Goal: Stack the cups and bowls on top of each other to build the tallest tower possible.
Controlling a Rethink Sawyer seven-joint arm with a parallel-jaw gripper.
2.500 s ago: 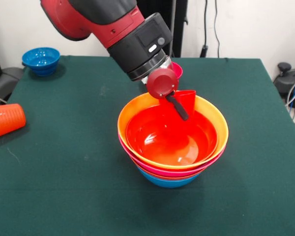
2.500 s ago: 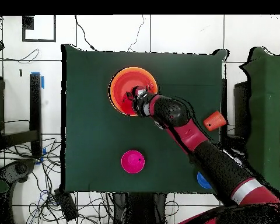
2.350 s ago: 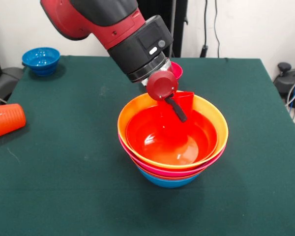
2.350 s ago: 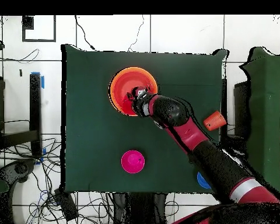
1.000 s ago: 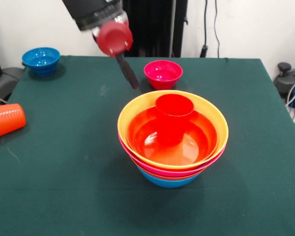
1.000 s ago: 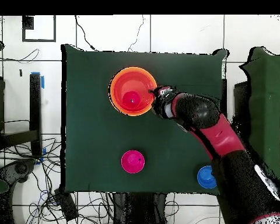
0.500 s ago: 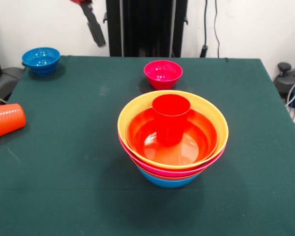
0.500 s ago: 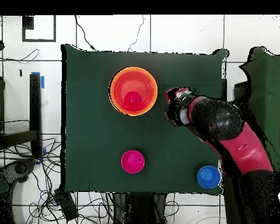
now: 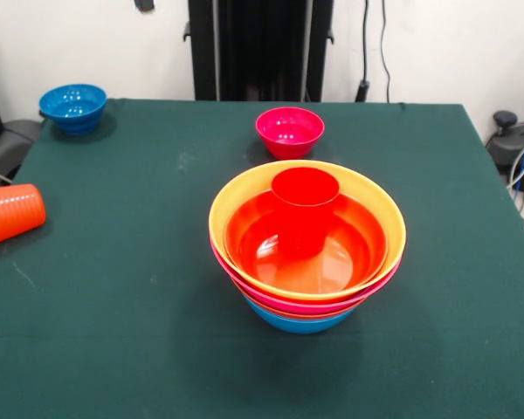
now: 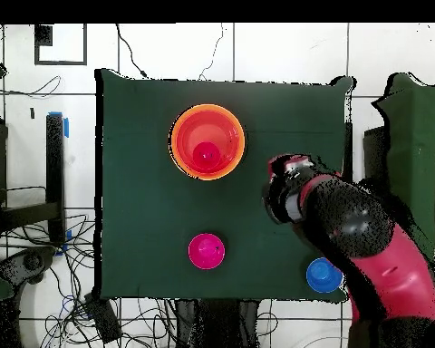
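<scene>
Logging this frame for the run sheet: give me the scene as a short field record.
tower: nested bowls, blue one at the base
top of tower: red cup upright in the top red bowl
loose bowls: magenta, small blue
loose cup: orange, lying on its side at the table edge
tool: off to the side of the tower, carrying nothing; open or shut unclear

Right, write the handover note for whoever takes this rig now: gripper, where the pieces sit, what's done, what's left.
Gripper: drawn back from the pile, carrying nothing visible; open or shut cannot be told.
Tower: nested glossy plastic bowls on a blue base bowl, with the smooth red plastic cup upright in the top red-orange bowl.
Done: red cup placed.
Left: ribbed orange plastic cup lying on its side at the green table's edge; small magenta bowl just behind the tower; small blue bowl at a far corner.
</scene>
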